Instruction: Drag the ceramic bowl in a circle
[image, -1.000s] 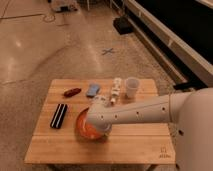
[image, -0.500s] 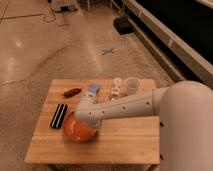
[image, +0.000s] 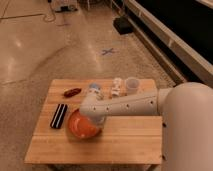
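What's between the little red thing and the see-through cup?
In the camera view, a blue-and-white item and a small whitish item stand between them. The gripper is at the rim of the ceramic bowl.

The scene is lit by warm, rather dim indoor light that seems to come from overhead. A broad, pale sheen is seen on the polished floor (image: 45, 45) in the upper left of the frame, while the upper right is sunk in near-black shadow. The wooden table (image: 135, 137) in the lower half is evenly lit, without hard glare. The white arm (image: 125, 104) is brightest along its top and shaded beneath, and a soft shadow is cast where the gripper (image: 95, 119) sits at the right rim of the ceramic bowl (image: 80, 127), left of centre. Fine detail is blurred throughout, and small items at the table's far edge are smeared.
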